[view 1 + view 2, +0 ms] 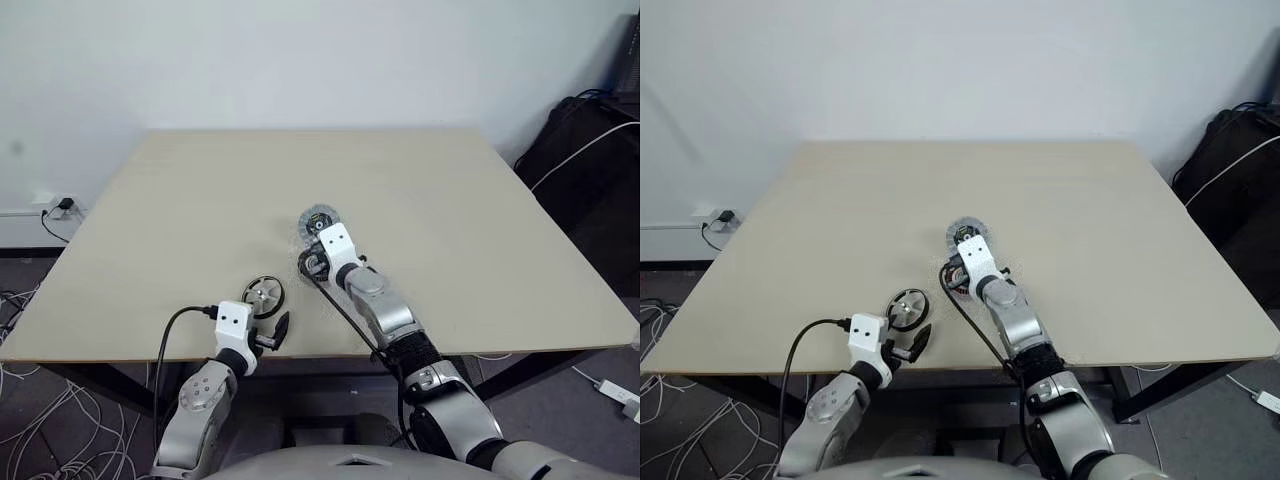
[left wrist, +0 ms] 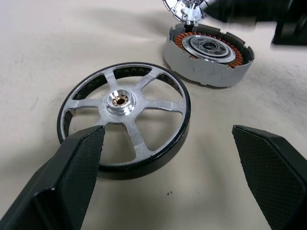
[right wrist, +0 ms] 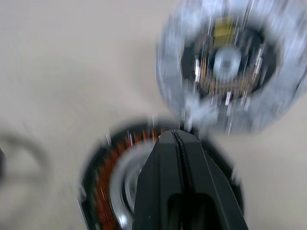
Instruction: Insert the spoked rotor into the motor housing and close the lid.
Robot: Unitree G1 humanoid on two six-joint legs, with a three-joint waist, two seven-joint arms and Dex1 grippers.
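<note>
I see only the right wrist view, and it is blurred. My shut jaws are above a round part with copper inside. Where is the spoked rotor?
Observer: The spoked rotor lies flat on the table, toward the robot's left and apart from the motor housing.
Operator: Is the left arm holding it?
Observer: No. The left gripper sits at the rotor with its jaws wide open, not closed on it.
Operator: Is the housing already covered?
Observer: No. Its copper windings show uncovered, and the lid is just beyond it.
</note>
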